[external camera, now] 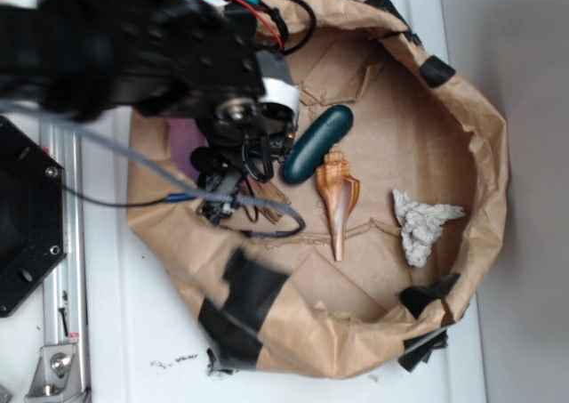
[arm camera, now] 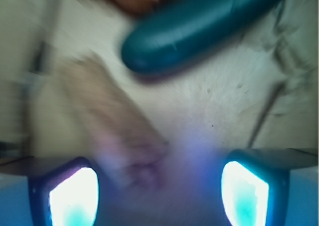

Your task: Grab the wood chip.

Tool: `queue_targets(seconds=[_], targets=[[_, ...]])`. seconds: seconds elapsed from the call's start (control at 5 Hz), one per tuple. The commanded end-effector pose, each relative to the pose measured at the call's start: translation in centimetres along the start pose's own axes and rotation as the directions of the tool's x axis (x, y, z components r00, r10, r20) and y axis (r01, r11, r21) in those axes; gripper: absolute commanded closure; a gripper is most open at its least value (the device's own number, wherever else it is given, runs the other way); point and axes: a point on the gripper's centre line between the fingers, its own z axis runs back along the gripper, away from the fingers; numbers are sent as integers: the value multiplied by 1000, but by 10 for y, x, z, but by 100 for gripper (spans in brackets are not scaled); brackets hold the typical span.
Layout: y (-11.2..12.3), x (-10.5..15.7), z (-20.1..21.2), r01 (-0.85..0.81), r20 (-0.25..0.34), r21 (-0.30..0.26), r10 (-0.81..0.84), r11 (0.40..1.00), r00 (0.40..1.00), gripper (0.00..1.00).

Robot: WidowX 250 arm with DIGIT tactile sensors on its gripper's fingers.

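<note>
Gripper (arm camera: pixel 159 191) is down low in the paper-lined basin, jaws spread wide w/ nothing between the pads yet. In the wrist view the two fingertips (arm camera: pixel 75 196) glow at the bottom corners, a clear gap betw. them. Looks like a pre-grasp pose: opened up so the jaws can straddle the target rather than pinch it from one side.

Wood chip (arm camera: pixel 117 136) sits just ahead of the gripper, its near end reaching into the gap, closer to the left-hand pad in that view, body running away on a diagonal. So it's not centred yet, imo; needs a small shift that way before closing. From the exterior cam the chip (external camera: pixel 271 209) pokes out just beyond the gripper (external camera: pixel 233 185), mostly hidden by the arm and cables.

Chip's look: brown, flat, elongated, rough grain showing even thru the blur. Lies flat on the paper, so prob. a thin grab.

Further out: green stone (arm camera: pixel 199 26) just past the chip, near but apart. Beyond that the seashell (external camera: pixel 339 198), then a white coral piece (external camera: pixel 421 222) well away. Brown paper wall (external camera: pixel 484 154) rings it all.
</note>
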Motion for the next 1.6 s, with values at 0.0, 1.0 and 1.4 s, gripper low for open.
queue_targets(seconds=[0.0, 1.0, 1.4], targets=[[-14, -3, -10, 54, 24, 6, -54, 999, 998, 100], [-38, 42, 134, 20, 235, 93, -41, 995, 971, 100], [-7, 14, 62, 24, 107, 90, -34, 996, 994, 0]])
